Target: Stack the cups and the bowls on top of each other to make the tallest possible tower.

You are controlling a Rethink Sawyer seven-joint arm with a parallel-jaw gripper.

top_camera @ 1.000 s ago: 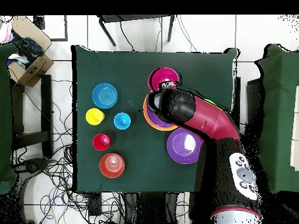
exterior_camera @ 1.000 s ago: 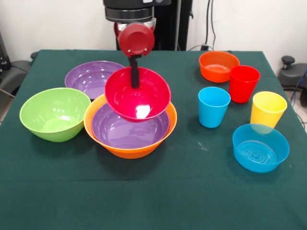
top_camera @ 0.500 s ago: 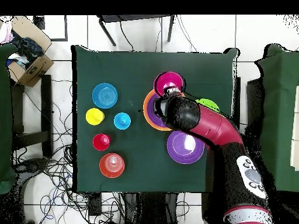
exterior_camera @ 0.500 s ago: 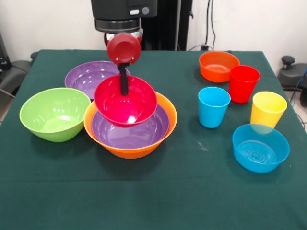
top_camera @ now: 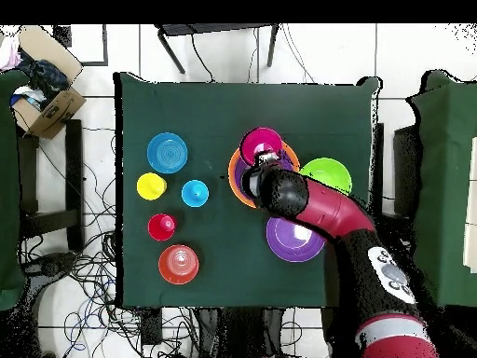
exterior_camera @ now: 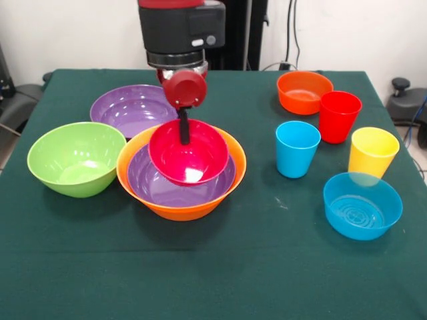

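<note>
My gripper is shut on the far rim of the small pink-red bowl, with one dark finger inside it. The bowl hangs above a purple bowl that is nested in the large orange bowl, the base of the tower. From overhead, the pink-red bowl shows just past the arm, over the orange bowl. The blue cup, red cup and yellow cup stand upright on the right.
A second purple bowl and a lime green bowl lie left of the tower, close to it. A small orange bowl sits behind the cups and a small blue bowl in front of them.
The gripper has carried the pink-red bowl down. It still hangs tilted above the purple bowl, lower than before.
</note>
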